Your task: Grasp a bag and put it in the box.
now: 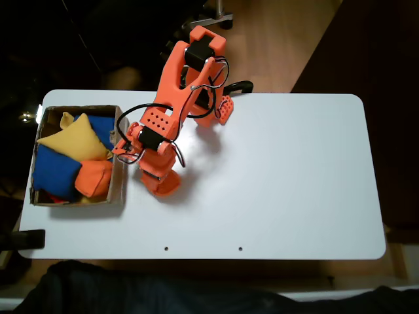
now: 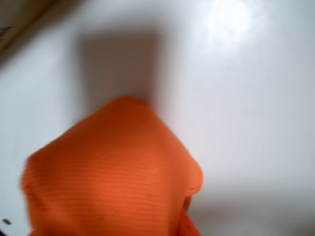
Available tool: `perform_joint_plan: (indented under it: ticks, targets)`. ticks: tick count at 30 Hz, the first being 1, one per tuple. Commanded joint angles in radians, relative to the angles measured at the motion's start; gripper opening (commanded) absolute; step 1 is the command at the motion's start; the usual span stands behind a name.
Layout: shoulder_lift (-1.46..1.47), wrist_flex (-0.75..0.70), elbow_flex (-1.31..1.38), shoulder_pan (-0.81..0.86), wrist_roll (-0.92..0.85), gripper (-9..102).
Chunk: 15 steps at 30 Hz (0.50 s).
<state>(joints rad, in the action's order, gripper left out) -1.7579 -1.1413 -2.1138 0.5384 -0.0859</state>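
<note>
Hovering near the table's (image 1: 294,196) left edge beside the box (image 1: 119,186), I can't tell my gripper's (image 1: 165,185) finger state; the bag (image 1: 93,178) looks soft, so pinch mid-body.

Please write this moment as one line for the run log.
orange tool: over white table, right of brown cardboard box | small orange fabric bag: in box | jaws: unclear

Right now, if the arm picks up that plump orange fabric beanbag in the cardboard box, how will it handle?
The plump orange fabric beanbag looks soft and slumped against the cardboard box wall, so it would probably sag. Its woven cloth probably grips well. Squarish, so unlikely to roll.
</note>
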Motion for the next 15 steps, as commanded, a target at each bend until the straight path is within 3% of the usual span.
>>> perform_joint_plan:
  ticks: [1, 15]
  targets:
    - [-0.017, -0.006, -0.02, -0.011, 0.005, 17]
    - [-0.109, -0.005, -0.041, -0.025, -0.005, 1]
